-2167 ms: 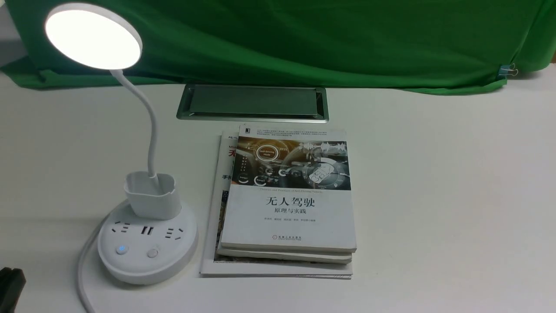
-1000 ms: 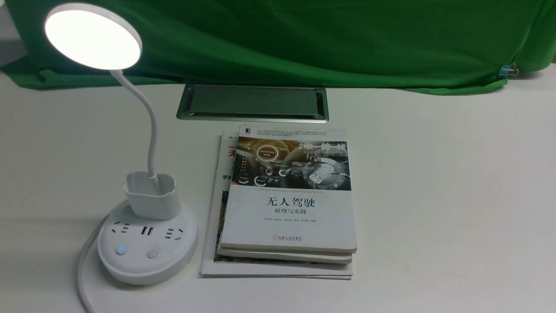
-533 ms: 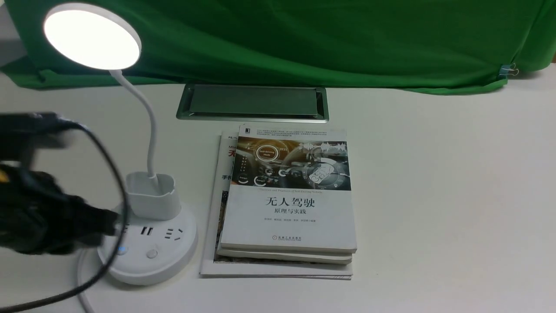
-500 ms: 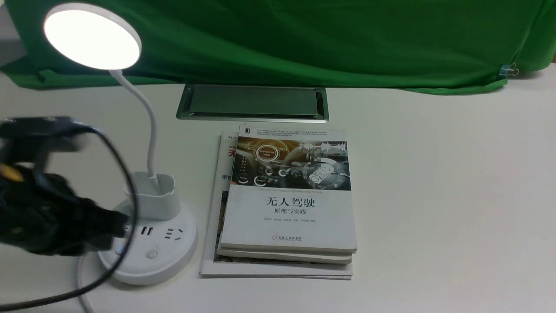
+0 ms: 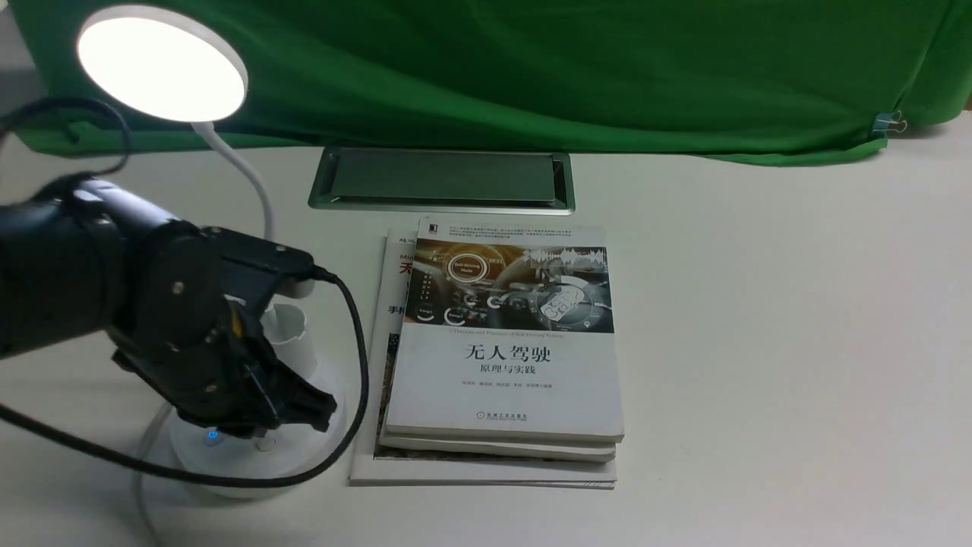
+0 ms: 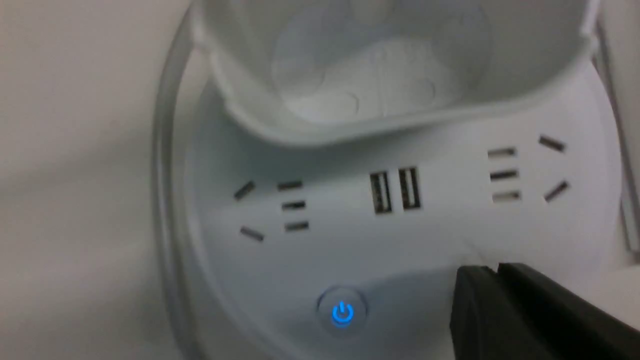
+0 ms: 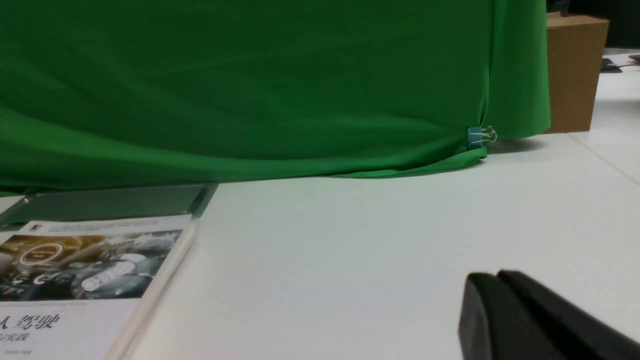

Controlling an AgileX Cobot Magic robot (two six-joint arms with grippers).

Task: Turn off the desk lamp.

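Note:
The white desk lamp stands at the left; its round head [image 5: 162, 63] is lit. My left arm covers most of its round base [image 5: 235, 467]. The left gripper [image 5: 262, 434] is shut and empty, its tip low over the base by the plain round button, which is mostly hidden. The blue lit power button [image 5: 212, 436] shows beside it. In the left wrist view the shut gripper [image 6: 495, 272] hangs over the base [image 6: 430, 235], beside the blue button [image 6: 342, 312], below the USB ports and the cup [image 6: 385, 65]. The right gripper [image 7: 492, 280] is shut, empty, over bare table.
A stack of books [image 5: 505, 342] lies just right of the lamp base. A metal cable hatch [image 5: 442, 178] sits behind them before the green cloth [image 5: 531, 68]. The lamp's white cord [image 5: 144, 486] and my arm's black cable [image 5: 345, 425] curl round the base. A cardboard box [image 7: 575, 70] stands far right.
My left arm has come in from the left and forward over the lamp base, now covering the cup and sockets. The lamp stays lit. The right arm has not moved.

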